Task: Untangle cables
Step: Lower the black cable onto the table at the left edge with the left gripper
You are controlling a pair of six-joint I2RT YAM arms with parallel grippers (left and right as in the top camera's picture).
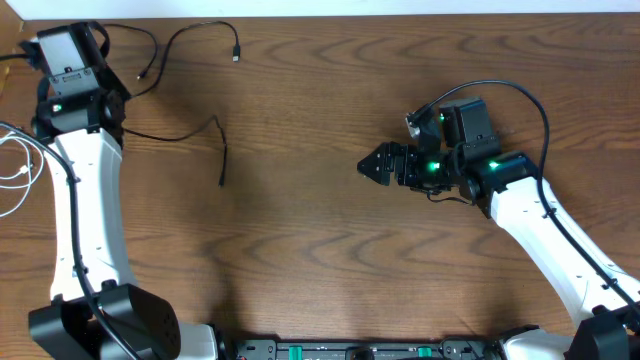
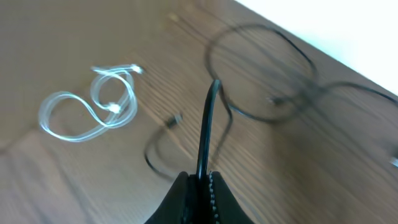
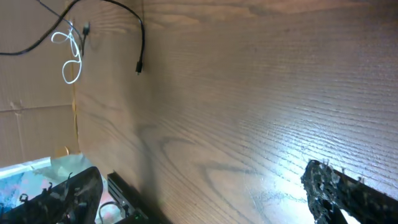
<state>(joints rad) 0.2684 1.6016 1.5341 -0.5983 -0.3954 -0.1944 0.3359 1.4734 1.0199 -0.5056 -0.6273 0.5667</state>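
Observation:
My left gripper [image 2: 202,179] is shut on a black cable [image 2: 207,127] that sticks up out of the jaws and bends back down. In the overhead view its fingers are hidden under the wrist at the far left. From there a black cable [image 1: 170,137] runs right and bends down to a plug end. A second black cable [image 1: 190,32] loops along the back edge and appears blurred in the left wrist view [image 2: 261,68]. The white cable [image 1: 18,170] lies in loose loops at the left edge [image 2: 93,112]. My right gripper [image 1: 366,166] stands open over bare wood, far from all cables [image 3: 205,199].
The table's back edge [image 1: 400,14] runs close behind the looped cable. A thick black wire [image 1: 535,100] arches over the right arm. The arm mounts and a rail [image 1: 350,350] line the front edge.

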